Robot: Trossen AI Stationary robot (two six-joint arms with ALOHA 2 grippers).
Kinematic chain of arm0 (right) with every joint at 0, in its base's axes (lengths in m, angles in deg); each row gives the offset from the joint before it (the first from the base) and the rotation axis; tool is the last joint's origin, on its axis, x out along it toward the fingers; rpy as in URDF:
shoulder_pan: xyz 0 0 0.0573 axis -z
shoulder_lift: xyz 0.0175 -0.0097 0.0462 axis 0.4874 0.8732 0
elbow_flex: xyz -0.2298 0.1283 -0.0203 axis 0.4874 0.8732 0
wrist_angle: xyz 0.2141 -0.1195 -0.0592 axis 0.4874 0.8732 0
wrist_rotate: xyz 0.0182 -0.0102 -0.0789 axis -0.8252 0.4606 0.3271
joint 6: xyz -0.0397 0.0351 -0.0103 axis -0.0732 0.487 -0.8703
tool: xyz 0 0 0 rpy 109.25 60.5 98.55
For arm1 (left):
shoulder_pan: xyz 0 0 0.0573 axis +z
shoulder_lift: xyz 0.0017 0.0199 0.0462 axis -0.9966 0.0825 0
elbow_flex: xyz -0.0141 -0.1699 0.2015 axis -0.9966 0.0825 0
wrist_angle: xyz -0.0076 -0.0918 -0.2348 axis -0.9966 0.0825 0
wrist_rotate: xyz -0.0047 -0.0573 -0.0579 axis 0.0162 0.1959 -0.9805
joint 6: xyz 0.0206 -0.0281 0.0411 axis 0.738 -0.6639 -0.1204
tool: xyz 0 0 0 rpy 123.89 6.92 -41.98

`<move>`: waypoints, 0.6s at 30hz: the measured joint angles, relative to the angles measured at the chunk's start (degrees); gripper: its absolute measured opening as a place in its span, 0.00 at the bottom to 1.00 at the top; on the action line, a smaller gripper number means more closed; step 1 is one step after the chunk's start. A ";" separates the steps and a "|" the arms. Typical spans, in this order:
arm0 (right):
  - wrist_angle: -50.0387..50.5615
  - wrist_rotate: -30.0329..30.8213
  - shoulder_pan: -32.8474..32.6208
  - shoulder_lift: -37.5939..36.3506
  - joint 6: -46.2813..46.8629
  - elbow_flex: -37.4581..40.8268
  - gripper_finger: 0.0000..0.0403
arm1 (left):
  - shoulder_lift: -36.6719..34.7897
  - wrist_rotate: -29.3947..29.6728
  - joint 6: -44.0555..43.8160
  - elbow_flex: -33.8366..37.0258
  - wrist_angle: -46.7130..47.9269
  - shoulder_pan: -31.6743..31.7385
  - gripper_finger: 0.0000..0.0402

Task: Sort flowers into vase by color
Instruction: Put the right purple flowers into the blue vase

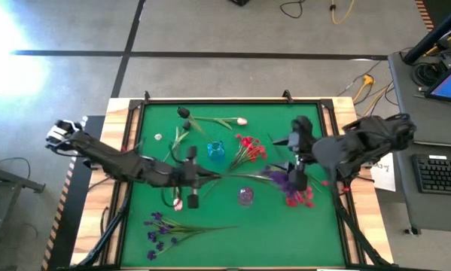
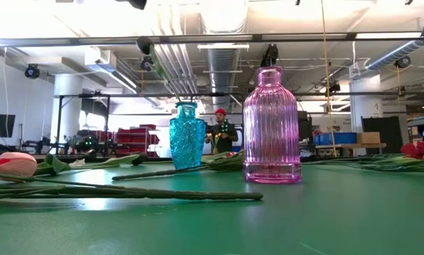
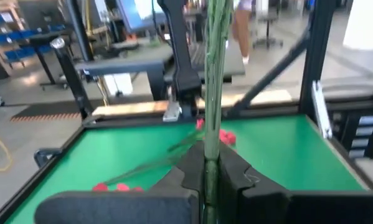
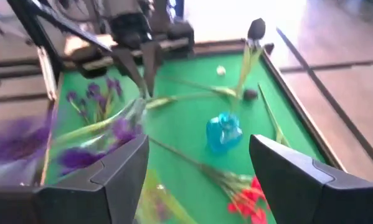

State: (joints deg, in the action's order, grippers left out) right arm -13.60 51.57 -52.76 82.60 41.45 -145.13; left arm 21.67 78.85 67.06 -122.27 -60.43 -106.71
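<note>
Left tool clamped tight on green stem of purple flower, over worktop centre, likely for vase insertion. Right tool spread wide, empty, above purple blossoms beside pink vase.

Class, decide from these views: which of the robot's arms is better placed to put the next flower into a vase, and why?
Left. The left gripper is shut on a green flower stem near the ribbed pink glass vase. The right gripper is open and holds nothing.
</note>
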 joint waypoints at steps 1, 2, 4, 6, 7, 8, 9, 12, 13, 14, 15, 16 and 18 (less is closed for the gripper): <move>-1.13 0.08 0.00 -0.58 -0.88 0.00 0.67 | -1.33 -0.01 0.01 1.51 -2.05 -0.16 0.00; -2.02 0.06 -0.02 -1.10 -1.86 0.00 0.67 | -2.57 0.00 -0.01 2.97 -3.99 -0.30 0.00; -3.25 0.50 -0.01 -1.94 -3.41 0.14 0.67 | -4.75 -0.04 0.05 5.36 -7.56 -0.47 0.00; -3.21 1.73 -0.02 -2.30 -4.55 0.25 0.67 | -6.87 -0.01 0.12 7.46 -8.14 -0.60 0.00; -2.69 2.40 -0.02 -2.60 -5.17 0.33 0.67 | -7.71 0.36 0.08 8.24 -8.06 -0.62 0.00; -2.10 3.12 -0.02 -2.78 -5.25 0.61 0.67 | -8.48 0.95 -0.17 9.03 -8.06 -0.68 0.00; -2.03 4.07 -0.02 -3.02 -5.26 1.02 0.67 | -9.34 1.30 -0.64 9.82 -7.95 -0.78 0.00; -2.68 4.52 0.01 -4.45 -5.21 3.17 0.66 | -11.18 1.44 -1.21 11.54 -9.60 -1.00 0.00; -2.99 4.60 0.00 -5.01 -5.17 4.23 0.66 | -11.55 1.43 -1.12 12.04 -10.26 -1.21 0.00; -2.97 4.59 -0.02 -5.47 -5.08 5.50 0.65 | -11.75 1.41 -0.96 12.32 -10.81 -1.39 0.00; -2.93 4.58 -0.02 -5.95 -4.69 6.87 0.65 | -11.99 1.33 -0.69 12.40 -11.10 -1.49 0.00; -2.96 4.56 -0.02 -6.44 -4.04 8.35 0.65 | -12.36 1.24 -0.49 12.53 -11.11 -1.57 0.00; -3.07 4.46 0.00 -7.61 -2.66 11.50 0.64 | -12.85 1.35 0.10 12.63 -11.34 -1.72 0.00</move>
State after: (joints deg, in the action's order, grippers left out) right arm -16.66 56.03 -52.77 75.00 38.79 -133.63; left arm 8.82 80.20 67.15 -109.64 -71.77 -108.43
